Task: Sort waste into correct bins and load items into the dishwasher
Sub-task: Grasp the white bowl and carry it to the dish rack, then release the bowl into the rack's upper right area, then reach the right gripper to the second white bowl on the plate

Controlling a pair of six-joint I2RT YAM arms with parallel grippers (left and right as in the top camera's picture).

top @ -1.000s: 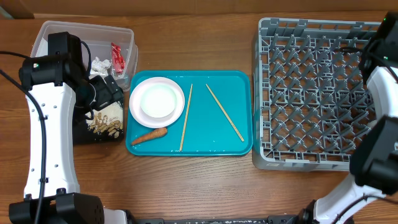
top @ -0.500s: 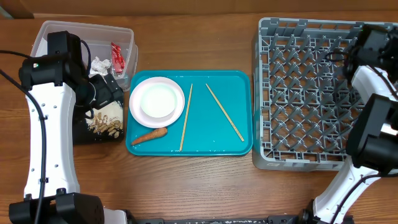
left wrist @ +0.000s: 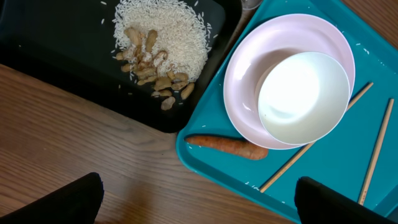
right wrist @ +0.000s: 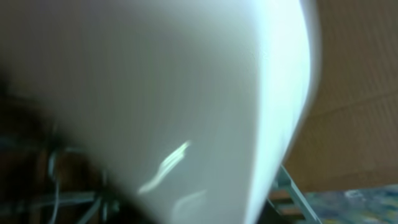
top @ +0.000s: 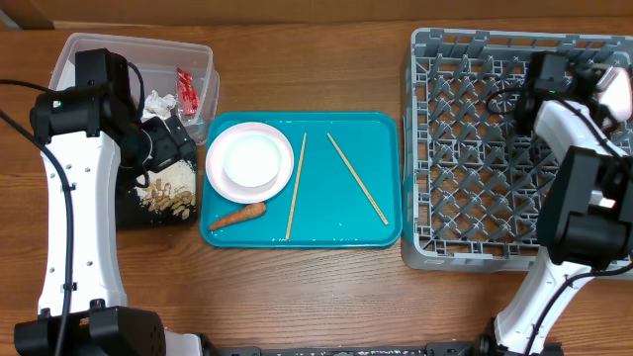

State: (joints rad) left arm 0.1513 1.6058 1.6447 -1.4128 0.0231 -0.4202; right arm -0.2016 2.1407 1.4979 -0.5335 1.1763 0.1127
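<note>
My left gripper (left wrist: 208,208) is open and holds nothing. It hangs over the black bin, beside the teal tray. That bin (left wrist: 56,46) holds rice (left wrist: 165,31) and brown scraps (left wrist: 152,68). A smaller white bowl (left wrist: 303,96) sits inside the large bowl (left wrist: 245,93), with the carrot (left wrist: 227,147) just below them. Two chopsticks (top: 296,186) (top: 357,179) lie on the teal tray. My right gripper (top: 572,81) is over the far edge of the grey dish rack (top: 475,168). A blurred white dish (right wrist: 186,93) fills the right wrist view and hides the jaws.
The clear tub (top: 119,59) at the back left holds a red wrapper (top: 186,91) and white tissues (top: 160,102). The teal tray (top: 341,232) lies between the bins and the rack. My left arm (top: 74,198) stands over the table's left side.
My right arm has swung in from the right edge to the rack's far side. The left arm and everything on the teal tray have stayed put.
</note>
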